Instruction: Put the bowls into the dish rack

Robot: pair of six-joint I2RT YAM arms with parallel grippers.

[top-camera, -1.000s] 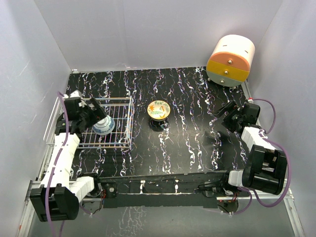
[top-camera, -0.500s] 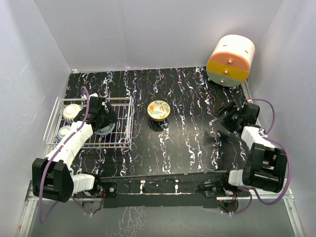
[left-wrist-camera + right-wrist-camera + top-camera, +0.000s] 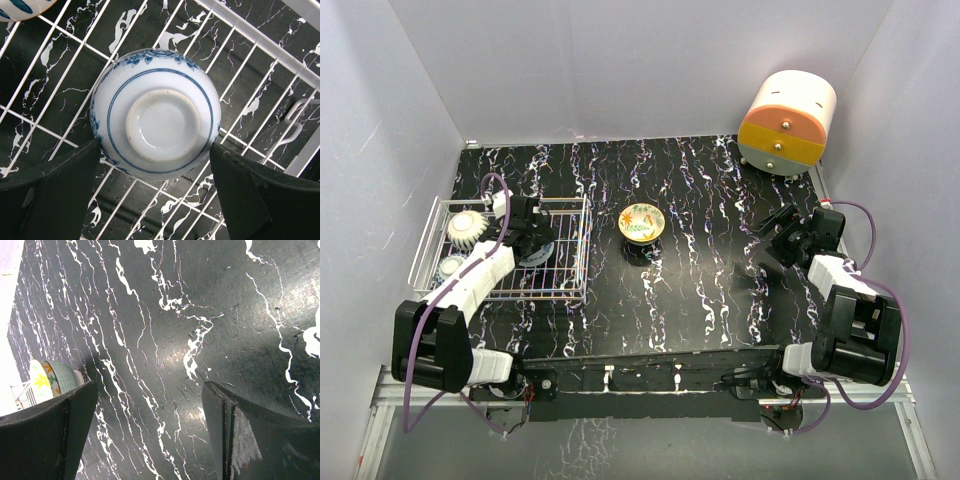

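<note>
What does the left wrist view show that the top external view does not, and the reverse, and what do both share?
Left wrist only: the blue-rimmed bowl lies upside down, foot ring up. Top external only: the yellow-floral bowl on the table, the drawer unit, the right gripper, a ribbed white bowl in the dish rack. Both: the dish rack and the left gripper over it.

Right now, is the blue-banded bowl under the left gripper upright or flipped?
Flipped: the bowl shows its foot ring to the left wrist camera, rim down on the dish rack wires.
</note>
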